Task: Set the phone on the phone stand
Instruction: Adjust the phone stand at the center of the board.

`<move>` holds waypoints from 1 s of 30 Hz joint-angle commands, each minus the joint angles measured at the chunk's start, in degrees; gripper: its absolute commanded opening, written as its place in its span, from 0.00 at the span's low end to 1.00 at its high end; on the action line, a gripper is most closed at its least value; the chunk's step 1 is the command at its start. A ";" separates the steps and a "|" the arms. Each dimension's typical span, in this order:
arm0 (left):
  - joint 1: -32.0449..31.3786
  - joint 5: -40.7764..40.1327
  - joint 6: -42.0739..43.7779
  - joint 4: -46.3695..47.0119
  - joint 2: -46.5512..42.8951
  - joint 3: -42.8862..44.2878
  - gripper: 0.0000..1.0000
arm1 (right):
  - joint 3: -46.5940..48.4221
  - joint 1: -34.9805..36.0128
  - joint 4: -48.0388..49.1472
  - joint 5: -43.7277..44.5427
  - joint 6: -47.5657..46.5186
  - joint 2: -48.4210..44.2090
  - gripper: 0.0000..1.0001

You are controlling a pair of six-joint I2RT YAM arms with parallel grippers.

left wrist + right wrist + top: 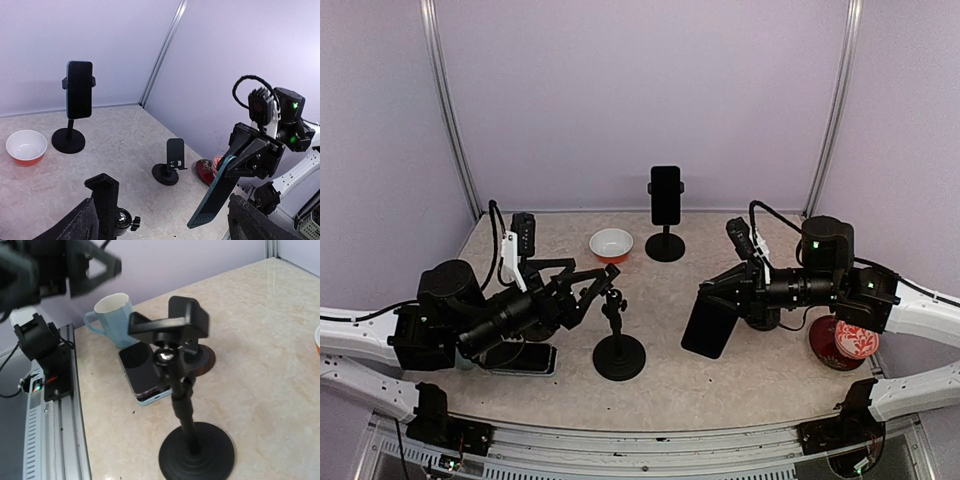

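Gripping the phone (708,328) by its upper end, the right gripper (718,292) was closed on it and held it tilted above the table (740,390), its lower end hanging free. From the left wrist camera the phone showed a blue edge and leaned down toward the left. It hung to the right of the near stand (618,340), apart from it and not resting on any stand.

The left gripper (595,293) was spread wide at the head of the near stand. In the left wrist view the stand's clamp stood just inside one of the fingers (75,225), though whether they touched could not be told.

Containers:
- **Bowl:** A bowl (611,243), red outside, stood at the back of the table with its bare white interior showing.
- **Mug:** A blue mug (112,320) stood at the near left. Only the upper part of its white inside wall was visible, so what it held could not be told.
- **Red vessel:** A red patterned vessel (850,340) stood by the right arm, and what it held could not be told either.

Other items:
- **Far stand:** This stand (665,245), just right of the bowl, carried a second phone (666,195) upright in its clamp.
- **Third phone:** It (145,372) lay flat on the table, just beside the mug.
- **Small stand:** It (172,160) stood near the red vessel.
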 commanded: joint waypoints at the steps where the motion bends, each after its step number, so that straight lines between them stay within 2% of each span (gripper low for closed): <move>1: 3.54 -3.25 -0.82 -4.06 -2.23 -1.76 0.88 | 1.87 -0.37 3.61 -0.22 0.27 0.27 0.00; 4: 6.61 0.31 -2.25 -2.28 -3.55 -4.91 0.89 | 1.85 -0.39 4.15 -0.66 0.44 0.95 0.00; 8: 11.39 9.60 -3.52 2.05 -4.28 -9.43 0.88 | 1.81 -0.37 4.75 -1.21 0.83 1.79 0.00; 13: 11.27 13.19 -4.83 3.84 -4.11 -10.40 0.84 | 1.62 -0.37 4.59 -1.08 0.89 1.79 0.00; 19: 7.81 5.23 -5.48 -2.25 -2.43 -8.10 0.85 | 1.15 -0.37 4.97 -0.89 1.03 1.65 0.00; 24: 5.86 2.81 -5.63 -5.95 0.46 -5.95 0.85 | 1.06 -0.38 5.06 -0.93 1.02 1.92 0.00; 30: 5.58 -6.06 -7.75 -11.84 2.52 -3.74 0.85 | 1.06 -0.42 5.18 -0.96 1.14 1.74 0.00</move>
